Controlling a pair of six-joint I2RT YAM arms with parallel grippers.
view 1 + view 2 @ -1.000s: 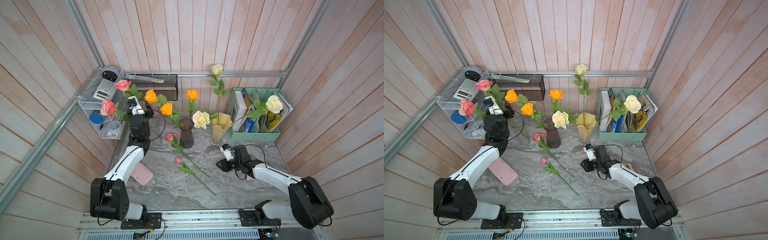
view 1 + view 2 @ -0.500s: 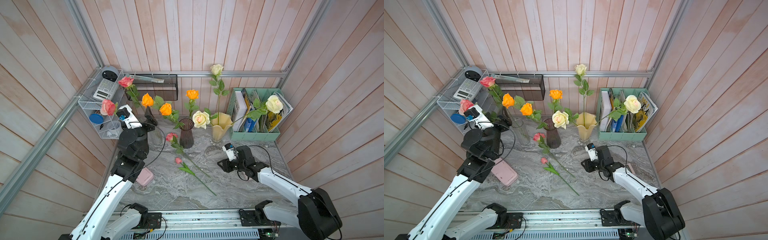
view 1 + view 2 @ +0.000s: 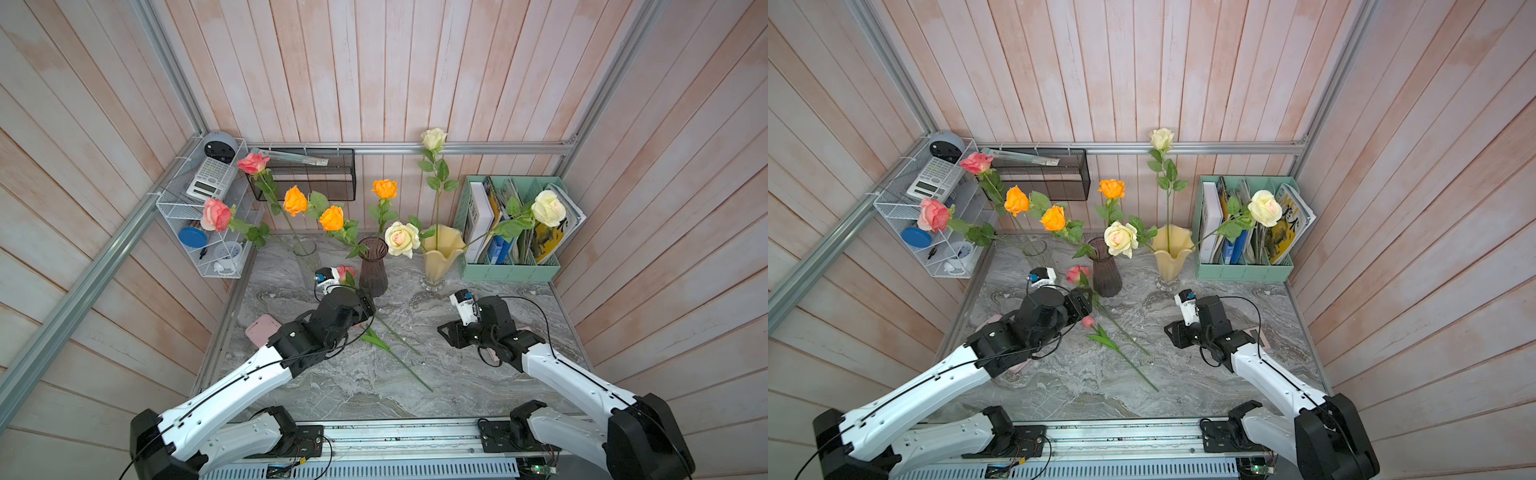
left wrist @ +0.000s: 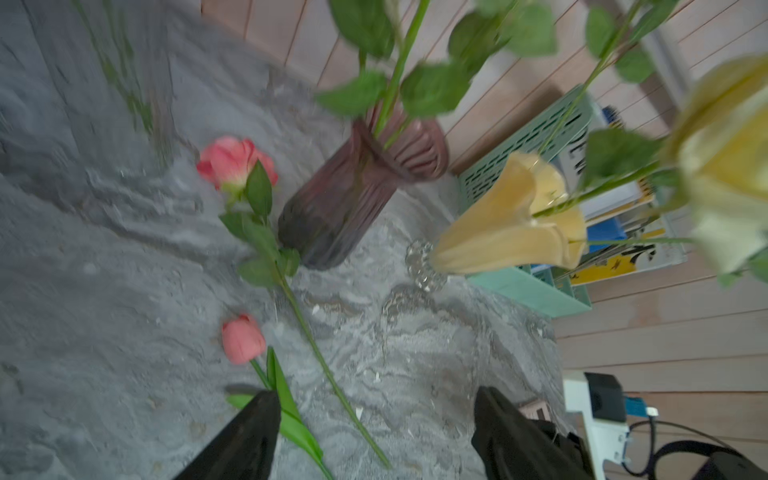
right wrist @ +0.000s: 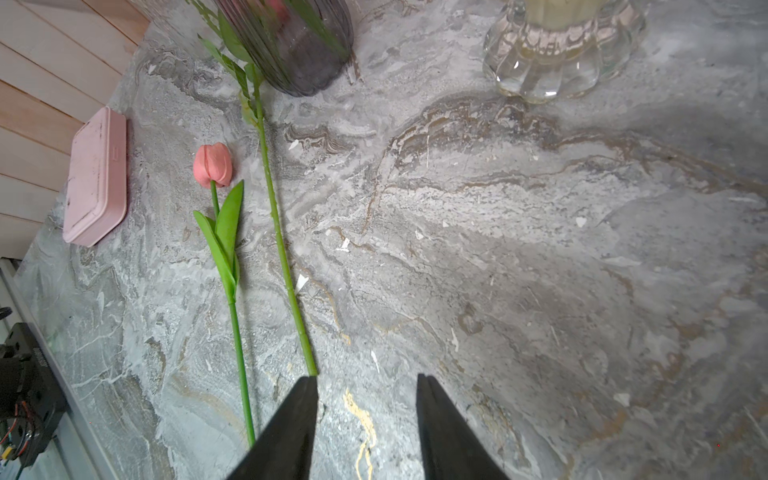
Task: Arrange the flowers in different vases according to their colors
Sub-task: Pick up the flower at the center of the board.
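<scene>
The biggest danger is a vase tipping over. The left hand (image 4: 376, 395) is wide open and holds nothing. It hangs over the pink rose (image 4: 257, 237). This rose lies flat on the desk (image 3: 457, 374), with its bloom just beside the foot of the purple vase (image 3: 372, 266) and its stem running toward the front edge. The long rose has to swing up past that vase into the clear vase (image 3: 305, 253) at the back edge, where the other pink roses (image 3: 216, 214) stand. A bump from the hand or the stem could knock the glass down.

Next, the hand could grab the pink tulip (image 5: 212, 164) by mistake, since it lies just beside the rose stem.

Smaller still, the thin stem could slip or turn in the grip.

The right hand (image 5: 365, 377) is partly open and empty, low by the stem's cut end, so it could nudge it.

The walls (image 3: 374, 62) are pale wood planks. The desk is gray marble that looks smooth and hard, so things may slide. A green file holder (image 3: 511, 266) fills the back right corner. The yellow vase (image 3: 440, 253) at the back edge holds the cream roses (image 3: 402, 239). A pink box (image 5: 97, 178) lies near the left edge.
</scene>
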